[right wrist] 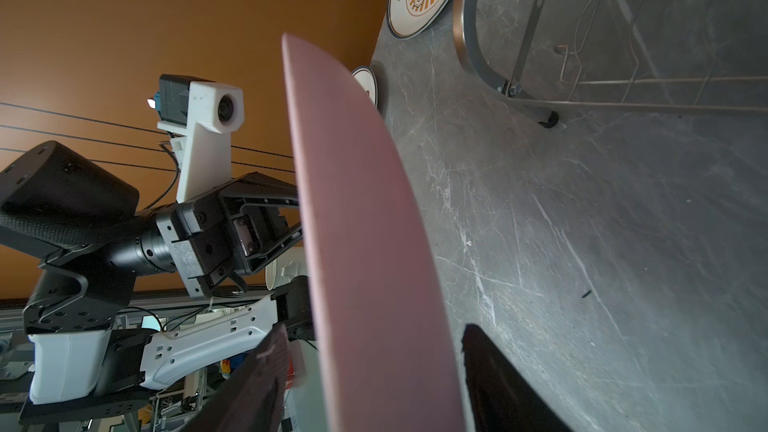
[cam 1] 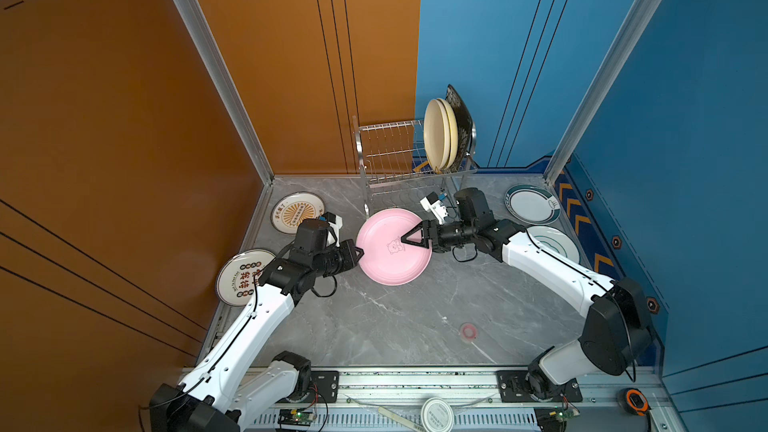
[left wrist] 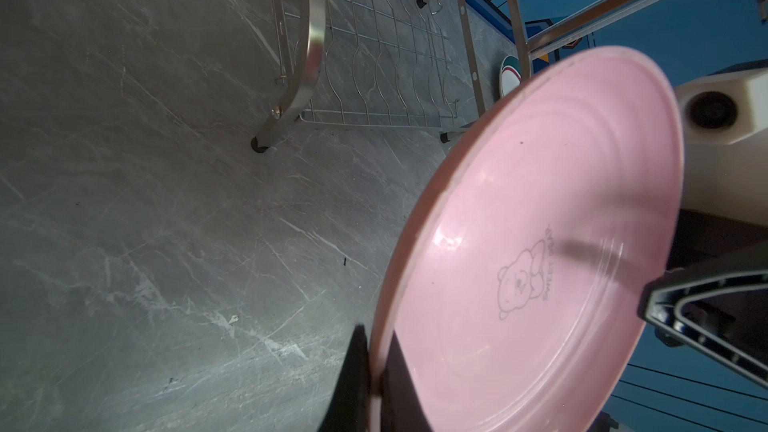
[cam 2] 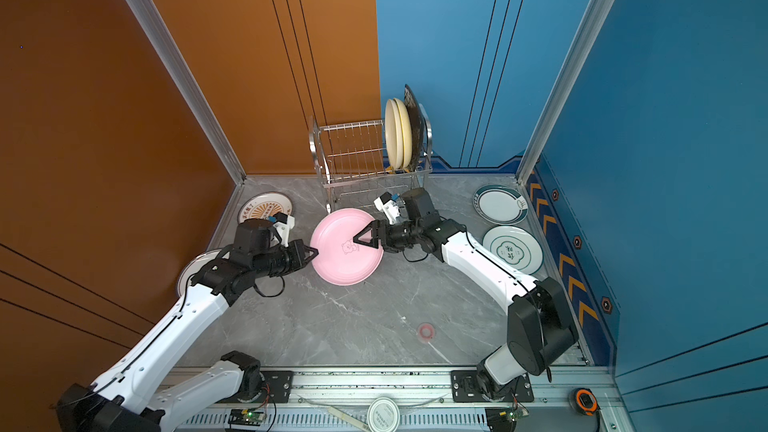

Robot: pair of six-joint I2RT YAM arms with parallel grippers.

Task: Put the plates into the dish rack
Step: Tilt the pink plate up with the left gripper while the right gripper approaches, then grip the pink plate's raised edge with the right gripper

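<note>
Over the middle of the counter (cam 1: 415, 317), the pink plate (cam 1: 386, 261) is held up and tilted, pinched tight at its left rim by the left gripper (cam 1: 359, 252). Its right rim sits between the jaws of the right gripper (cam 1: 406, 238), which are apart and not yet squeezing it. Behind it stands the dish rack (cam 1: 384, 147), with free slots left of the two cream plates (cam 1: 436, 135).

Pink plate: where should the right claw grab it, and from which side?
Probably its thin rim, from the right, opposite where the left gripper pinches. The pink plate is tilted off the table, leaving both faces free for the right gripper.
</note>
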